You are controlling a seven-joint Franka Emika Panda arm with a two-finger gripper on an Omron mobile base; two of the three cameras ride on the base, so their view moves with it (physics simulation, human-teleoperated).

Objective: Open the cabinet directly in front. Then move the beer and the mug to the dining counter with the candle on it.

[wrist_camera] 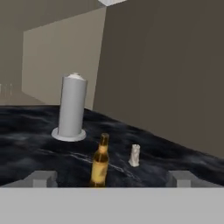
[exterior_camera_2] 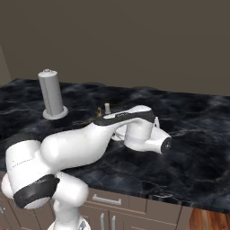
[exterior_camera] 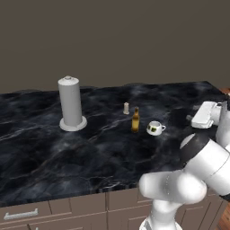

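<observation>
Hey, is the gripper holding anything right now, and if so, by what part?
Nothing is held. The gripper is open, with the beer standing free on the counter well ahead of its fingers. The mug sits beside the beer.
</observation>
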